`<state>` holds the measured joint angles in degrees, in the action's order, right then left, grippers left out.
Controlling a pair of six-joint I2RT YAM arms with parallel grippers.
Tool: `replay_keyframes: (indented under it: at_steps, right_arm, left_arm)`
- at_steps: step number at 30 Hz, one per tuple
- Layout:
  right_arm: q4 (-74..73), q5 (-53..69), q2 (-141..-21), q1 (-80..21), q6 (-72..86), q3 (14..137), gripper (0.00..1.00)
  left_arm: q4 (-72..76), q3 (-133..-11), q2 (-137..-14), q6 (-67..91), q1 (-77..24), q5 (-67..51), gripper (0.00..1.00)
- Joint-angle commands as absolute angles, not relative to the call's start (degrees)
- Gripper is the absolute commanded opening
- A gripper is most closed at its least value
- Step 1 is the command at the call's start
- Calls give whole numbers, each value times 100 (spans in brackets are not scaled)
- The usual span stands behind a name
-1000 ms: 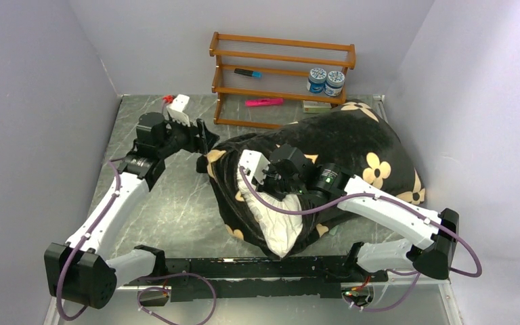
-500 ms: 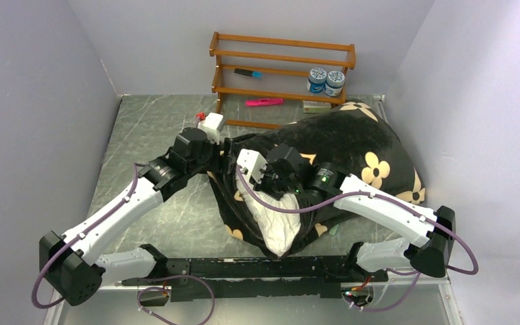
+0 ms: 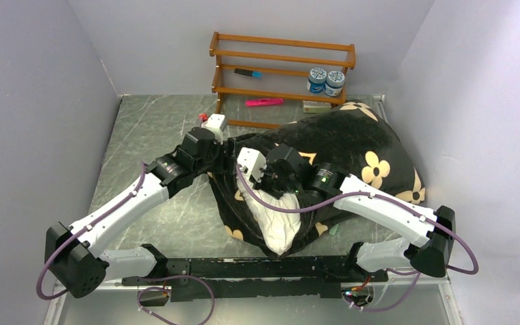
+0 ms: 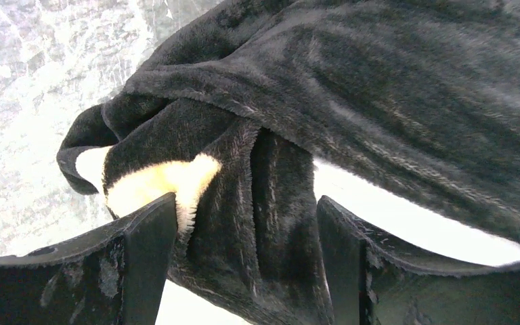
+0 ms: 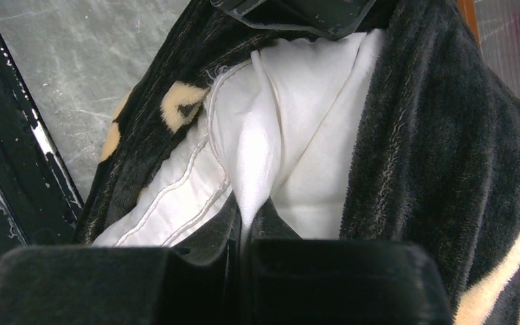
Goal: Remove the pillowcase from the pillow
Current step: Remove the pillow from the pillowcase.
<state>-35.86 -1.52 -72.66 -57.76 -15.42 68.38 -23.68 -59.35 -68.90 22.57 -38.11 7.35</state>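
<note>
1. Pillowcase (image 3: 359, 142) lies centre-right on the surface (image 3: 149, 122). Its long axis runs from the closed end at 1 o'clock to the open mouth at 7 o'clock.
2. Most of the pillow (image 3: 281, 223) is inside. A white corner pokes out of the mouth at 7 o'clock.
3. Right fingers (image 5: 210, 254) are narrow and pinch a fold of white pillow fabric just inside the mouth.
4. Left fingers (image 4: 145, 244) are wide, straddling a bunched black plush fold at the cover's 9 o'clock edge, not clamped.
5. Left arm is nearer the rim. Likely next: clamp that fold and drag the cover toward 1 o'clock while the right anchors the pillow. The plush may slip.
6. Wooden rack (image 3: 281, 44) stands at 12 o'clock, apart from both arms.
</note>
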Motion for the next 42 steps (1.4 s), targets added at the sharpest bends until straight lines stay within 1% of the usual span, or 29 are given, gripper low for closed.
replay_keyframes:
  at_steps: [1, 5, 7, 10, 19, 23, 27, 31, 33, 36, 39, 42]
  right_arm:
    - [-3535, -756, -7093, -5694, -1604, 6927, 0]
    - [-3492, -765, -7109, -5687, -1625, 6908, 0]
    - [-3494, -763, -7127, -5694, -1626, 6923, 0]
    - [-3476, -786, -7113, -5691, -1626, 6914, 0]
    - [-3522, -1113, -6774, -5637, -1595, 6748, 0]
    - [-3559, -1200, -6621, -5567, -1580, 6682, 0]
    - [-3652, -1279, -6517, -5504, -1582, 6650, 0]
    - [-3647, -1321, -6406, -5410, -1542, 6585, 0]
    - [-3597, -1253, -6370, -5353, -1515, 6559, 0]
    - [-3533, -1050, -6367, -5344, -1458, 6554, 0]
    - [-3497, -746, -6412, -5345, -1435, 6579, 0]
    - [-3455, -398, -6474, -5344, -1435, 6614, 0]
  left_arm:
    - [-2561, -6427, -6653, 2618, -3880, 793, 78]
    - [-2579, -6459, -6724, 2804, -3971, 504, 78]
    - [-2550, -6394, -6793, 2863, -4102, 568, 78]
    - [-2663, -6341, -6934, 2857, -4228, 898, 78]
    - [-3190, -6107, -7265, 2766, -4148, 2755, 75]
    - [-2964, -5843, -7355, 2741, -3673, 2825, 73]
    - [-2583, -5570, -7371, 2694, -2744, 2451, 68]
    - [-2222, -5400, -7545, 2588, -2173, 1787, 63]
    - [-1998, -5258, -7628, 2597, -2050, 1281, 60]
    - [-1438, -4891, -7625, 2725, -2030, 420, 53]
    - [-653, -4497, -7607, 2871, -2030, -645, 46]
    - [106, -4090, -7605, 3103, -2030, -1418, 39]
